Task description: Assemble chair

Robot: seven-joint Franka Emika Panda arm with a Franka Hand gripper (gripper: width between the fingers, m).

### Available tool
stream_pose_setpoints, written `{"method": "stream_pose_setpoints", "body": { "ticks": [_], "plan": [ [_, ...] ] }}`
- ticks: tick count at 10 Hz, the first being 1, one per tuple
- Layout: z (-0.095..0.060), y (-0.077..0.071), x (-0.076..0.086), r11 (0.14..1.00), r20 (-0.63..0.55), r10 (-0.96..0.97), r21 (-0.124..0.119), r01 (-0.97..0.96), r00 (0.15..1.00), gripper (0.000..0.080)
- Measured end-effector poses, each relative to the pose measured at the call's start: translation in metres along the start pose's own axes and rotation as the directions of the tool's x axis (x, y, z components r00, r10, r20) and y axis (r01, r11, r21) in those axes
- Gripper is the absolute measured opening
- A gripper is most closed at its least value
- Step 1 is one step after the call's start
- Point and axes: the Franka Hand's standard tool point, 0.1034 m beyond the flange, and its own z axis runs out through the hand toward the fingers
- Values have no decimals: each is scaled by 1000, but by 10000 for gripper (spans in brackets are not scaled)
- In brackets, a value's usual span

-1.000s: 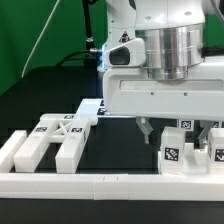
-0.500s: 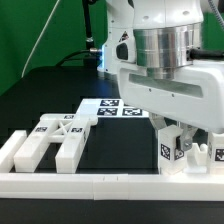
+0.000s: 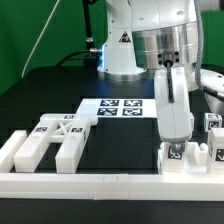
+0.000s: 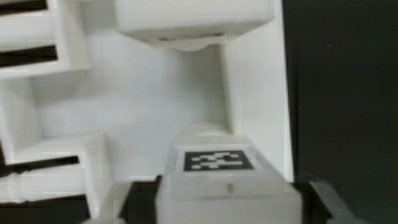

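Observation:
The chair is in loose white pieces. My gripper (image 3: 174, 150) points straight down at the exterior view's right, over a small white tagged chair piece (image 3: 176, 156) near the front border bar. In the wrist view this piece (image 4: 217, 165) fills the gap between my two dark fingers (image 4: 143, 200), which press against its sides. A large white frame piece (image 3: 50, 140) with a cross brace lies at the exterior view's left. More tagged chair pieces (image 3: 214, 128) stand at the far right. In the wrist view another white piece (image 4: 187, 25) lies just beyond the held one.
The marker board (image 3: 120, 108) lies flat behind the pieces. A long low white border bar (image 3: 100, 186) runs along the front edge. The arm's bulky wrist fills the upper right of the exterior view and hides what is behind it.
The hand has turned about a quarter turn in place at the small tagged piece. The marker board, hidden before, now shows fully.

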Motion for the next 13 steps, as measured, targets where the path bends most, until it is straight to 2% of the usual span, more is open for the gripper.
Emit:
{"method": "stream_pose_setpoints", "body": {
  "ticks": [1, 2, 3, 4, 6, 9, 10, 11, 13],
  "plan": [
    [0, 0, 0, 999, 0, -52, 0, 52, 999, 405],
    [0, 0, 1, 977, -5, -212, -1, 212, 977, 405],
    [-1, -2, 3, 912, -5, -411, -1, 411, 912, 551],
    [-1, -2, 4, 799, -5, -601, -2, 601, 799, 630],
    [1, 2, 4, 671, -6, -742, -6, 742, 671, 645],
    [1, 1, 5, 535, -6, -845, -7, 845, 535, 649],
    [0, -3, 6, 310, -39, -951, -49, 950, 308, 649],
    [0, -4, 2, 270, -51, -962, -63, 961, 267, 649],
    [0, -4, 4, 363, -55, -931, -51, 930, 360, 619]
  ]
}}
